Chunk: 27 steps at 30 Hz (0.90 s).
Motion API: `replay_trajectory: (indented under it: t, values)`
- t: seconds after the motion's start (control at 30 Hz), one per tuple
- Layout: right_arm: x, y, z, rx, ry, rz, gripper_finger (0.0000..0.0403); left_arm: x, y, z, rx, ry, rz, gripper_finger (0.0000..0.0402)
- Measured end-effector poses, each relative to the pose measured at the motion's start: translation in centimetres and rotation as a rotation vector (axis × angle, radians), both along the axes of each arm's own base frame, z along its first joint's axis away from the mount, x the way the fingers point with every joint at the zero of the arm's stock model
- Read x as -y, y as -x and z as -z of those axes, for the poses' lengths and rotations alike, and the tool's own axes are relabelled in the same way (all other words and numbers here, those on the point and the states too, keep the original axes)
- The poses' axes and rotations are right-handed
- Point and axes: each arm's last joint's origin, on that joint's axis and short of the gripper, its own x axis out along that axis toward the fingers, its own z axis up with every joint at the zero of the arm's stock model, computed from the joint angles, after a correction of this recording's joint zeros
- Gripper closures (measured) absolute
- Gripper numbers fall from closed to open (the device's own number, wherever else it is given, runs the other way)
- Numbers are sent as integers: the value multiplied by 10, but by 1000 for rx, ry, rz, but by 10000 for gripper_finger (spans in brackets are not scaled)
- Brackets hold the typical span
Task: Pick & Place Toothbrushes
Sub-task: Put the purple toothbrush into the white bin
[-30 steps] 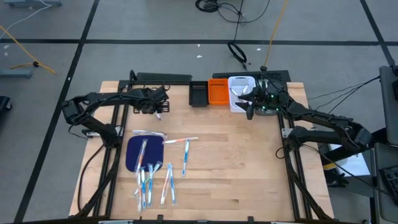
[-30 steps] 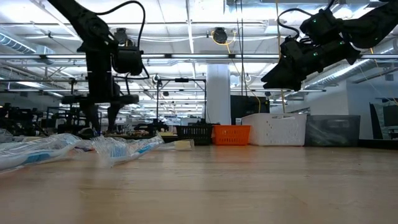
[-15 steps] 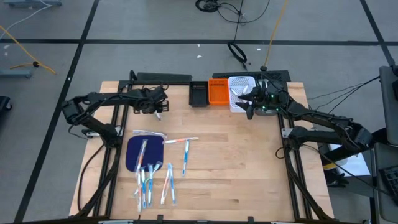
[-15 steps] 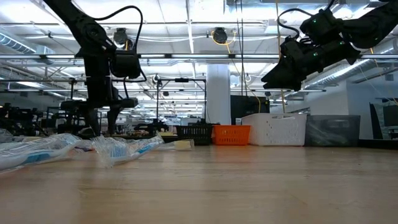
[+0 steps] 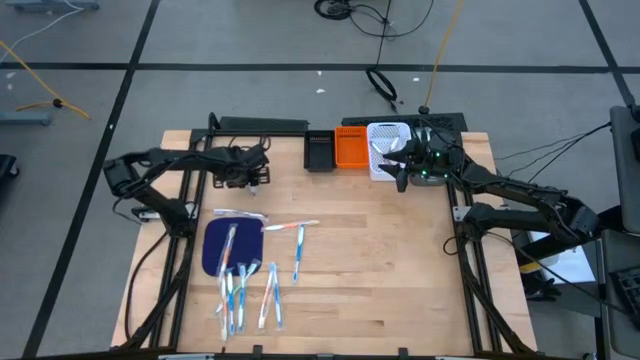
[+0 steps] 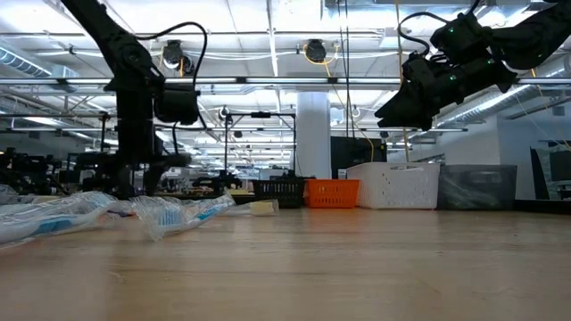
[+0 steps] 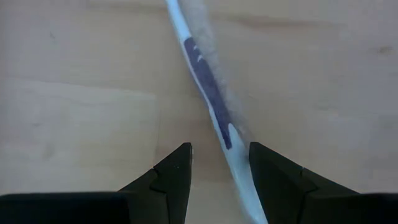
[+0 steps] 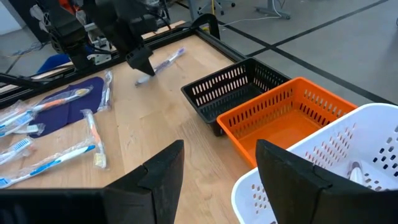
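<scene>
left gripper (image 7: 219,168): open, empty, above lone toothbrush (image 7: 211,99) on tabletop (image 5: 400,270) | brush axis runs slantwise between fingers | right gripper (image 8: 217,165): open, empty, over white bin (image 8: 323,162), farther away

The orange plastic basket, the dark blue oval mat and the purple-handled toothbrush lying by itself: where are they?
Orange plastic basket (image 5: 351,149): high view, on its floor.
Dark blue oval mat (image 5: 215,247): high view, on bare fabric at its left part.
Purple-handled toothbrush (image 7: 208,92): left wrist view, on its purple grip.
</scene>
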Motion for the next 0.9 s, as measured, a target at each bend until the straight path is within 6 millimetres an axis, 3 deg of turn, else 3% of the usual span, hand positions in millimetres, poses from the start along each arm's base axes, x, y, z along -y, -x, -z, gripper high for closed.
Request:
replay_trajectory:
  t: [0.33,0.43,0.6,0.9]
  values:
    - [0,0,0,0,0,0,209,-3,-3,7,22,-9,20,242]
    - [0,0,0,0,0,0,209,-3,-2,7,29,4,21,274]
    - [0,0,0,0,-1,0,209,-3,-2,7,14,7,71,381]
    - [0,0,0,0,-1,0,209,1,-3,-1,34,-21,161,394]
